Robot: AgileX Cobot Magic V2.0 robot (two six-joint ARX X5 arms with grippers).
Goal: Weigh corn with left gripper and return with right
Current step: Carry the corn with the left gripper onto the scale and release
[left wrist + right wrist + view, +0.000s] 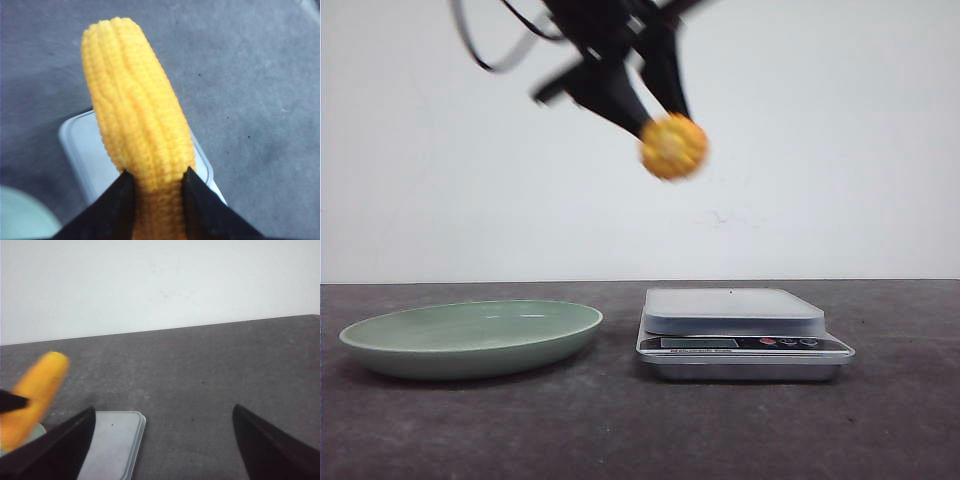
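The left gripper [655, 118] hangs high over the table with its two black fingers [112, 210] clenched on the corn [673, 146] — the cob is up in the air, well clear of everything below. In the front view it is blurred, a round orange-yellow blob at about the 12 o'clock position above the scale [740, 330]. The left wrist view shows it sharply: ribbed kernel rows, the fingers pinching one end of the cob from either side, the rest sticking out past the fingertips.

Below, the scale sits on the dark table [620, 430]; its pale weighing platform has nothing on it, and a dark display strip with small buttons runs along its front edge. At 9 o'clock from the scale, near it but not touching, lies a shallow green plate [470, 338] — from here I see nothing inside it, though the low angle hides part of the dish floor.

The right gripper [160, 440] shows only in its own wrist view, its two dark fingers [270, 447] spread wide apart and grasping nothing. Between them is bare tabletop, with a corner of the scale [112, 445] beside one finger and the held corn [35, 390] blurred at the frame edge.
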